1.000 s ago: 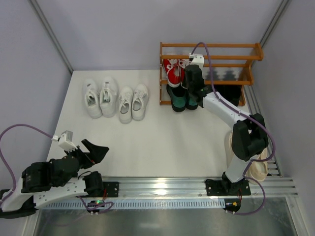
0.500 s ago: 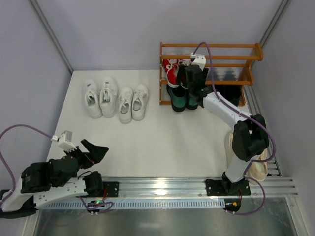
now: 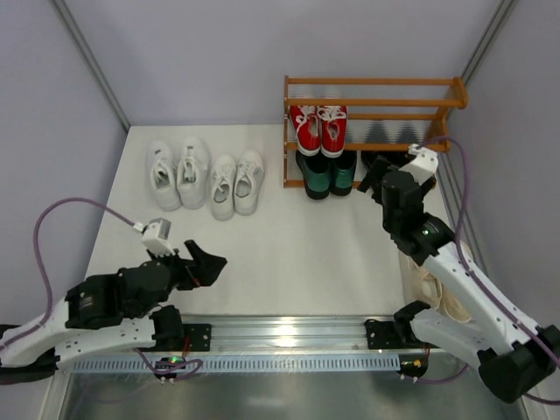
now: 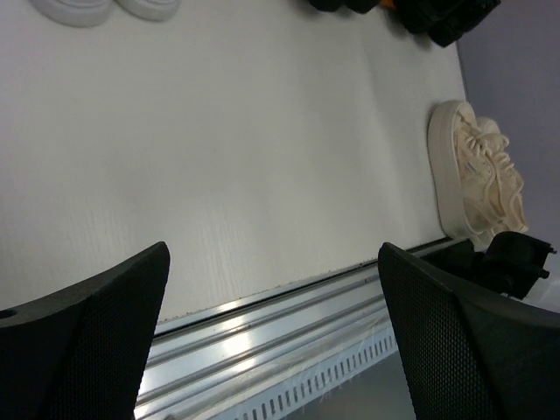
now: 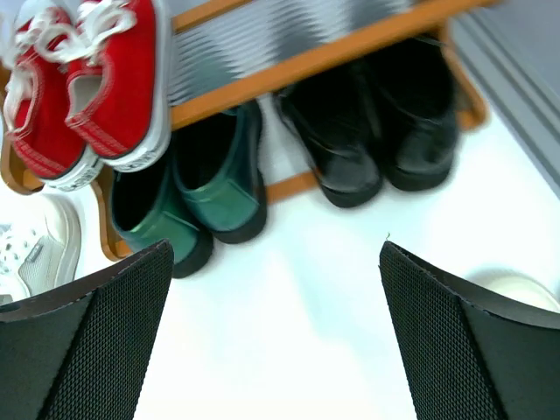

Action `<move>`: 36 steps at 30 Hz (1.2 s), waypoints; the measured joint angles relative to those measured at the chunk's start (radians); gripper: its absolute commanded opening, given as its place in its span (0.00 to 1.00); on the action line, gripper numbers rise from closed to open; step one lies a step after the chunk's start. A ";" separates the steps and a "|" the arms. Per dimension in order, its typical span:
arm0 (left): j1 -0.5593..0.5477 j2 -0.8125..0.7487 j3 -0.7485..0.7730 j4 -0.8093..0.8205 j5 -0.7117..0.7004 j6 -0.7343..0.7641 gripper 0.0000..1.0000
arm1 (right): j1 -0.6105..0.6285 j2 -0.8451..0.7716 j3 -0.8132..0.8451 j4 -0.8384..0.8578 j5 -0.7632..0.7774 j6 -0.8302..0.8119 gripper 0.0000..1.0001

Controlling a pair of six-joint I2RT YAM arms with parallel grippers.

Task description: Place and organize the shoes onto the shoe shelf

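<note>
Overhead: orange-brown wooden slatted rack [image 3: 376,83] carries red sneakers with white laces [image 3: 318,129] above dark green loafers [image 3: 328,173]; two white lace-up sneaker pairs [image 3: 191,171] stand on the tabletop [image 3: 289,236].
Left wrist: left jaws wide apart, empty; cream lace-up shoe [image 4: 477,171], lower end hidden.
Right wrist: right jaws wide apart, empty; glossy black loafers [image 5: 337,157], blurred, bottom tier.

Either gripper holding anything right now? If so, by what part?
Nothing is held: the left gripper and the right gripper are both open and empty.
</note>
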 measured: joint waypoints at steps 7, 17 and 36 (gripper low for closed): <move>0.000 0.549 0.089 0.392 0.153 0.192 1.00 | 0.001 -0.261 0.035 -0.456 0.130 0.243 1.00; 0.001 1.420 0.610 0.757 0.437 0.321 1.00 | 0.002 -0.481 0.227 -0.756 0.203 0.346 1.00; -0.001 2.156 1.327 0.724 0.695 0.283 0.97 | 0.001 -0.580 0.243 -0.832 0.200 0.342 1.00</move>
